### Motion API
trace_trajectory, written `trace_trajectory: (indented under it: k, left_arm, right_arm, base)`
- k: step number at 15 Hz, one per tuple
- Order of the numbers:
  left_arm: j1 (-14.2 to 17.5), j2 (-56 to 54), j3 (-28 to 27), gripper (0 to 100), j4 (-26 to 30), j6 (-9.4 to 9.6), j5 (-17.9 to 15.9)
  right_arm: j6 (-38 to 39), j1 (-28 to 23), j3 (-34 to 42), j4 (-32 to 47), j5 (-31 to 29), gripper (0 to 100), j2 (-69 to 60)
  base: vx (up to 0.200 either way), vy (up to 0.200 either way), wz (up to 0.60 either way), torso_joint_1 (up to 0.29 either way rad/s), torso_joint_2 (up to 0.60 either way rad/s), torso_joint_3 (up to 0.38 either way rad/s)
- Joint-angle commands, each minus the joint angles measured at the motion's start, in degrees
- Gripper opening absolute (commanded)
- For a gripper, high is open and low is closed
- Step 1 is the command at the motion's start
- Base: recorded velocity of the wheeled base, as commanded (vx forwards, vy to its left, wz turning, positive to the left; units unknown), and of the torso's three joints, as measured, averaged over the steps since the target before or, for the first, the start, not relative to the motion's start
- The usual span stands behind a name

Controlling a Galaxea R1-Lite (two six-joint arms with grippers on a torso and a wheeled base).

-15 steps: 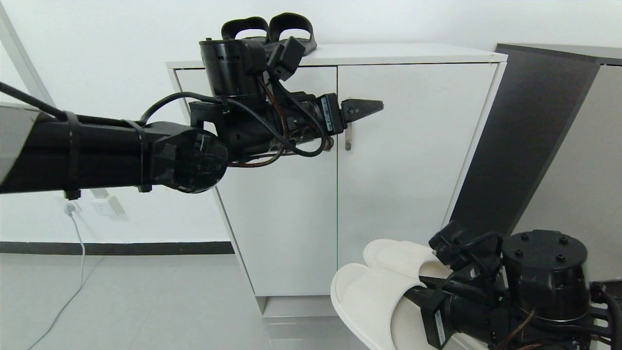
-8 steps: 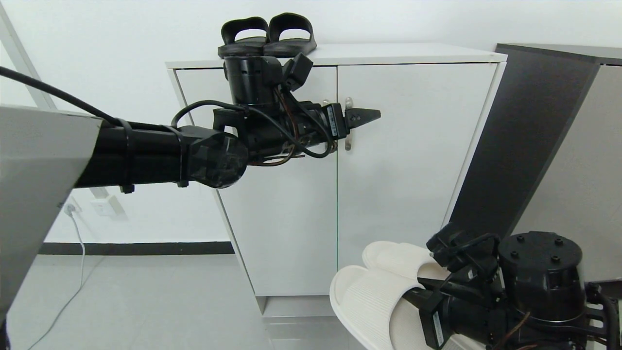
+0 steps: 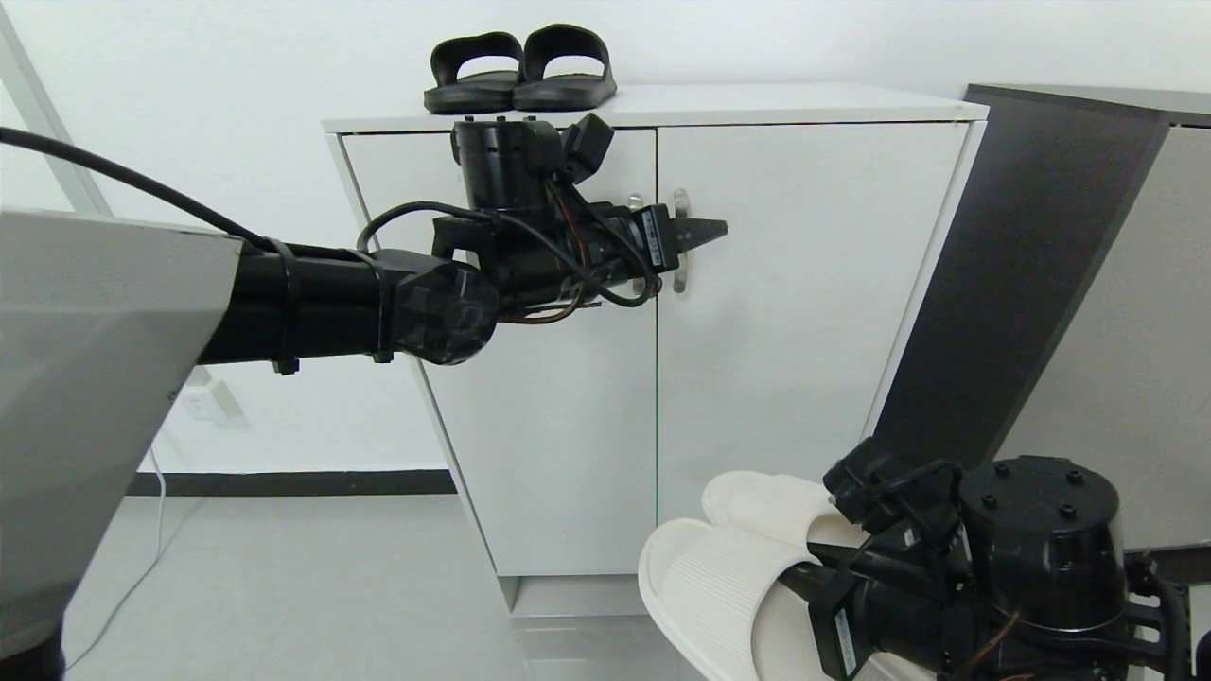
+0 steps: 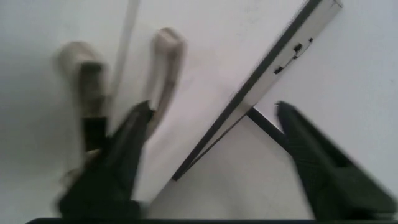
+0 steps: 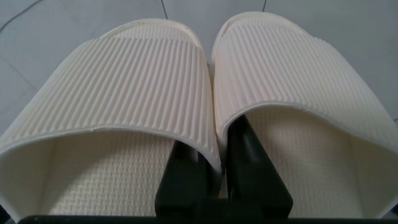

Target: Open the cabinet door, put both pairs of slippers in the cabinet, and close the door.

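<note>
The white cabinet (image 3: 804,312) stands with both doors shut. A pair of black slippers (image 3: 520,71) sits on its top, towards the left. My left gripper (image 3: 708,230) is open at handle height, in front of the two metal door handles (image 3: 678,274) at the centre seam. In the left wrist view its fingers (image 4: 134,143) are spread, one finger right beside a handle (image 4: 165,68). Low on the right, my right gripper (image 5: 217,168) is shut on the pair of white slippers (image 3: 738,567), pinching their adjoining inner sides (image 5: 214,124) together.
A tall dark grey unit (image 3: 1041,265) stands against the cabinet's right side. On the left wall there is a socket (image 3: 201,402), and a cable (image 3: 142,567) runs down to the grey floor. A black skirting strip (image 3: 284,482) runs along the wall.
My left arm has moved lower and in towards the cabinet front, uncovering the black slippers; its gripper now sits at the handles. The right arm with the white slippers has barely shifted.
</note>
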Motion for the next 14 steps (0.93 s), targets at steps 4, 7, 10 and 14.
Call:
trace_trajectory:
  k: [4, 7, 10, 14]
  left_arm:
    - [-3.1, -8.6, 9.0, 0, -0.6, -0.04, -0.5]
    - [-3.8, -12.7, 13.5, 0, -0.6, 0.14, -0.5]
    - [-3.8, -18.8, 21.1, 0, -1.2, 0.93, -0.5]
    - [-3.3, -25.1, 30.5, 0, -5.7, 1.81, -0.7]
  right_arm:
    - [0.0, 1.9, 0.4, -0.4, 0.2, 0, -0.2]
    - [-0.1, 3.5, 2.6, -0.4, 3.6, 0, -2.4]
    - [-0.1, 3.7, 3.1, -0.4, 4.2, 0, -3.5]
    - [-2.3, 5.1, 3.3, -0.4, 4.5, 0, -3.5]
  base:
    - [0.0, 0.0, 0.0, 0.0, 0.0, 0.0]
    - [0.0, 0.0, 0.0, 0.0, 0.0, 0.0]
    - [0.0, 0.0, 0.0, 0.0, 0.0, 0.0]
    - [0.0, 0.0, 0.0, 0.0, 0.0, 0.0]
